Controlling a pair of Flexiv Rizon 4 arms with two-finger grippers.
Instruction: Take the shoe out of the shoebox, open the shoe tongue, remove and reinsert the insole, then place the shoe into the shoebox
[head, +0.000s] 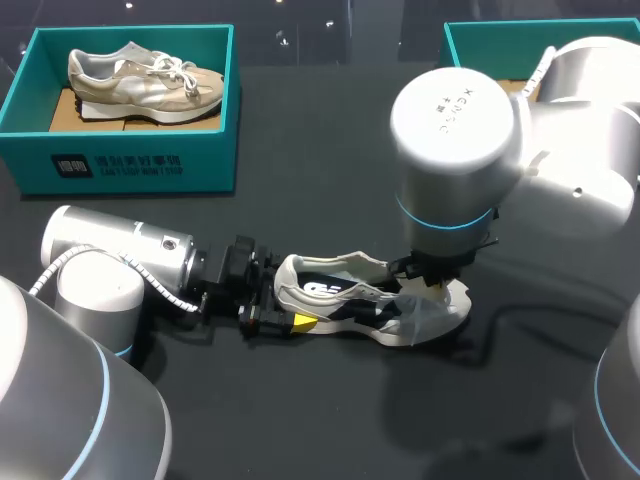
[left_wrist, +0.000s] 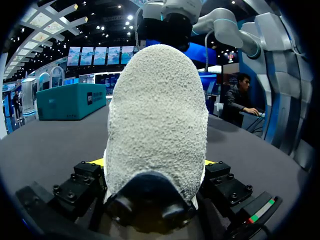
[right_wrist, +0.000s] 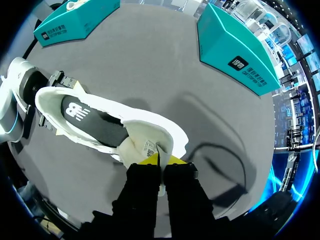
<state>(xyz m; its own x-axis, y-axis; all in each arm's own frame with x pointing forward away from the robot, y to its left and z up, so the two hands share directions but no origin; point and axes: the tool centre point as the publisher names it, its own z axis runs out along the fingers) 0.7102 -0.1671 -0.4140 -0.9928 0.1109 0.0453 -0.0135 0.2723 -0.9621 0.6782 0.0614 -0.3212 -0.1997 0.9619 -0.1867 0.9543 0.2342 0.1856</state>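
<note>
A white and dark shoe (head: 340, 300) lies on the black table, heel toward my left arm. My left gripper (head: 280, 305) has its fingers set wide on either side of the heel, which fills the left wrist view (left_wrist: 157, 115) between the yellow tips. My right gripper (head: 432, 280) hangs over the front of the shoe. In the right wrist view it (right_wrist: 161, 161) is shut on the pale tongue (right_wrist: 142, 147), which stands pulled up toward the toe. The black insole (right_wrist: 80, 112) with a white logo lies inside the open shoe.
A teal shoebox (head: 130, 160) at the back left holds a beige shoe (head: 145, 82). A second teal box (head: 480, 35) stands at the back right, partly hidden by my right arm. The thin dark shadow of a cable (right_wrist: 225, 165) lies on the table beside the shoe's toe.
</note>
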